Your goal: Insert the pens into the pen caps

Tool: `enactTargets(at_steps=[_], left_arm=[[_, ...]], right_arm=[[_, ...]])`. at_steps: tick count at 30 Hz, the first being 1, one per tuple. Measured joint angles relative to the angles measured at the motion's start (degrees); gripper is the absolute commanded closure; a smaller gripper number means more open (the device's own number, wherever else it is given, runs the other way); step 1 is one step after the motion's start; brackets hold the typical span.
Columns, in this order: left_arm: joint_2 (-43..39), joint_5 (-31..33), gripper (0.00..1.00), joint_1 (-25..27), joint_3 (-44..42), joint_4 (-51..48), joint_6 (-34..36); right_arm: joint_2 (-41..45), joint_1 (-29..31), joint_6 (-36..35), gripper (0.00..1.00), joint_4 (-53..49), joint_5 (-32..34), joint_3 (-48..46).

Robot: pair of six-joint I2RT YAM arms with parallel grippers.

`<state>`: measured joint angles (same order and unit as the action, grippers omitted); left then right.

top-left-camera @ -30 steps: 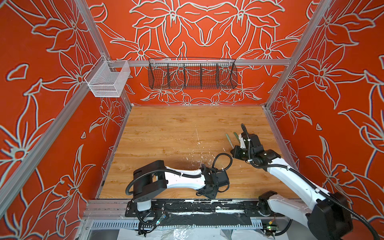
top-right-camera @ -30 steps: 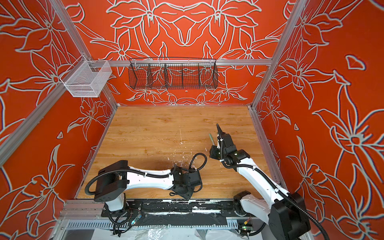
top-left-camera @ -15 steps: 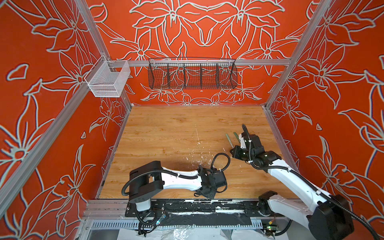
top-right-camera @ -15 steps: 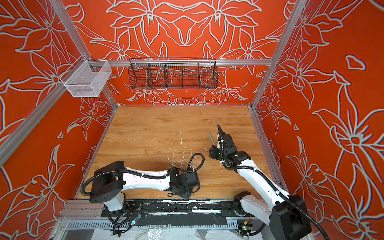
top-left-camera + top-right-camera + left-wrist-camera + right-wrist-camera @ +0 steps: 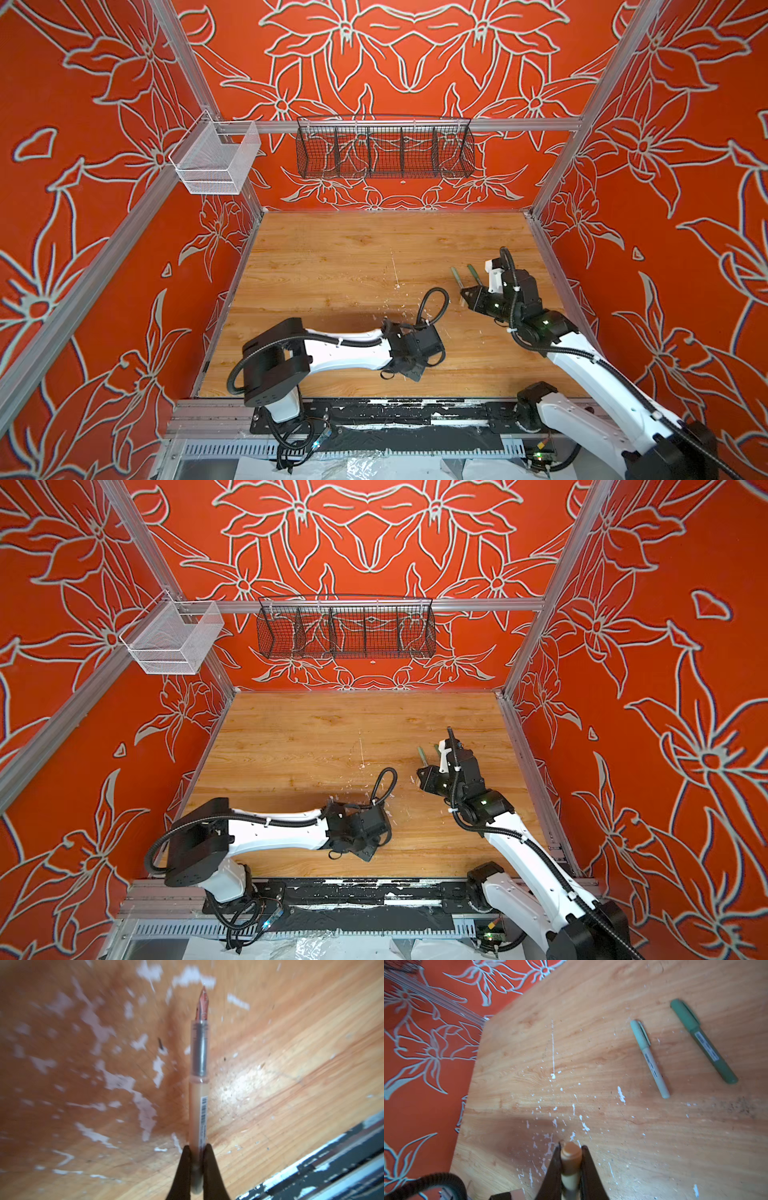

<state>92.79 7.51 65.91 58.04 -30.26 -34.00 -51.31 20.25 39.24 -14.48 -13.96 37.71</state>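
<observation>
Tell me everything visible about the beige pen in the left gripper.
The slim beige plastic pen is uncapped: a pointed metallic nib, a grey section inside a clear sleeve, then a pale barrel with a barcode label. The left gripper is shut on its rear part. It sticks out over the wooden table; contact with it cannot be told.
</observation>
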Motion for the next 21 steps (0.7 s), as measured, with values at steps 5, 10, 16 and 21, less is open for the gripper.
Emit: enactTargets(at_steps=[5, 10, 16, 21], left_arm=[[-6.62, 0.63, 1.0, -2.75, 0.7, 3.87, 8.46], [-9.81, -1.16, 1.0, -4.98, 2.56, 8.7, 15.23], [-14.4, -6.27, 1.0, -8.17, 2.56, 16.85, 20.68], [-17.09, -9.79, 1.0, -8.81, 2.54, 21.33, 22.99]], right_arm=[[2.27, -1.11, 2.49, 1.0, 6.45, -3.15, 0.0], [3.54, -1.66, 3.91, 1.0, 11.04, -6.29, 1.2], [6.86, -1.84, 4.74, 1.0, 16.83, -8.61, 3.91], [9.46, -1.88, 6.19, 1.0, 21.27, -8.66, 3.91]])
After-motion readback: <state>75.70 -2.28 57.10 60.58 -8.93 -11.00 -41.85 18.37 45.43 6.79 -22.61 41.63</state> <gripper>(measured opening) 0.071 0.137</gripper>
